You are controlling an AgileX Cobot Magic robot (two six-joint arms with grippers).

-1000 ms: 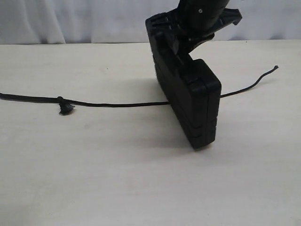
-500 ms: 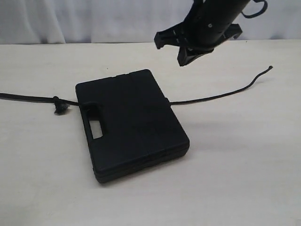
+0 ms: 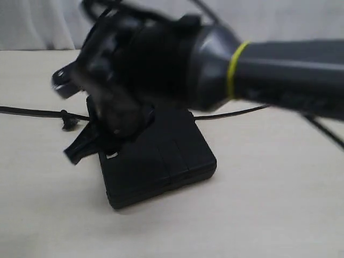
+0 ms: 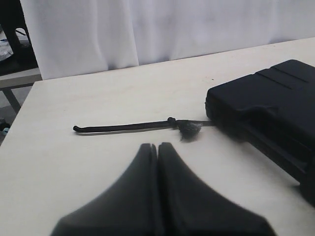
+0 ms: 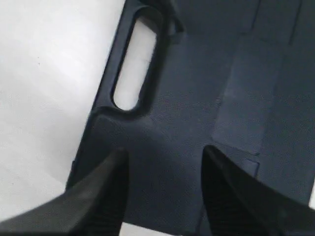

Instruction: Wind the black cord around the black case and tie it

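Cord (image 4: pixel 123 127) is laid under the black case (image 3: pixel 172 158) for wrapping; right fingers (image 5: pixel 98 201) are spread above it, left fingers (image 4: pixel 145 187) clenched.

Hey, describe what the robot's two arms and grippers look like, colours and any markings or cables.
The right arm is a dark grey tube with a yellow band around it and a thin black cable beneath. The right gripper is black, its fingers ribbed inside. The left gripper is black too, with smooth tapered fingers.
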